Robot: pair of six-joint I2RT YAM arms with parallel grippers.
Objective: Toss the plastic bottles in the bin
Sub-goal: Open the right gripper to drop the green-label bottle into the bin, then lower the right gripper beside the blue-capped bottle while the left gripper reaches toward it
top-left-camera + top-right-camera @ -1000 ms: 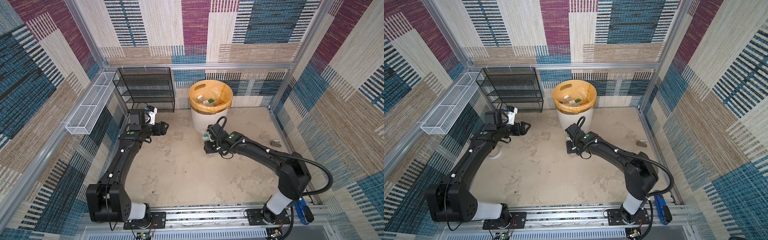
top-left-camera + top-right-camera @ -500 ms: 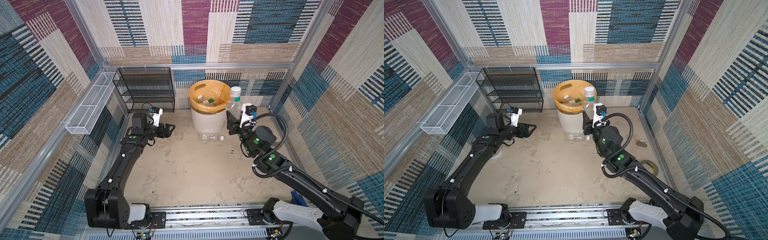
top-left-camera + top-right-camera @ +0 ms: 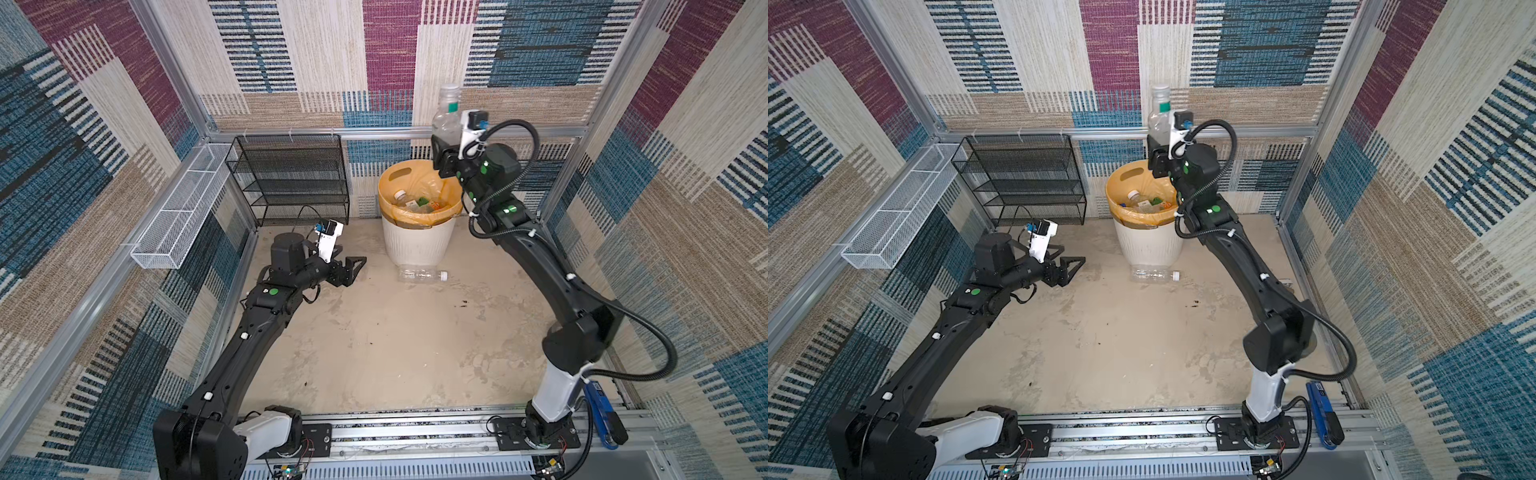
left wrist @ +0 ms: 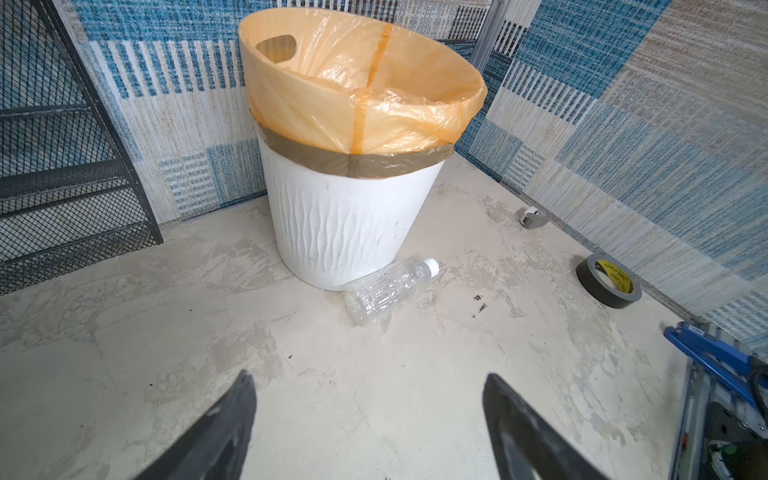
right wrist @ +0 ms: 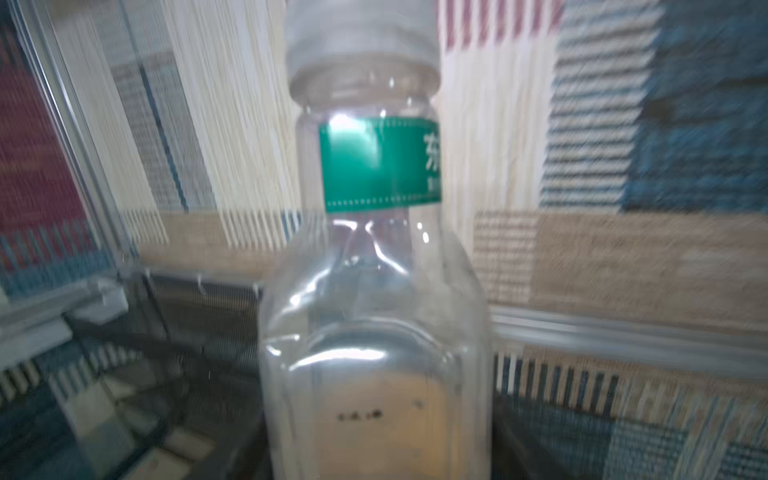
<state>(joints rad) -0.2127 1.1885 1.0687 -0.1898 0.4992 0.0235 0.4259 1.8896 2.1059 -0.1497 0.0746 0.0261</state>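
Hovering low over the floor (image 3: pixel 374 353), the left pincer (image 3: pixel 351 255) gapes wide and empty, pointing toward a clear bottle (image 3: pixel 419 274) that lies on its side right at the foot of the bin (image 3: pixel 415 243). Several bottles (image 3: pixel 409 200) lie inside the bin. Above its right rim, the right pincer (image 3: pixel 445 143) grips a green-label bottle (image 3: pixel 446 118) by its lower body, cap up.

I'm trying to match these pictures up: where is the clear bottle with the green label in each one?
Top view: green-label bottle upright, right of centre, above the bin.
Top view: centre top, above the bin.
Left wrist: not in it.
Right wrist: fills the middle.
Shared landmark: black mesh rack, blurred in the right wrist view.
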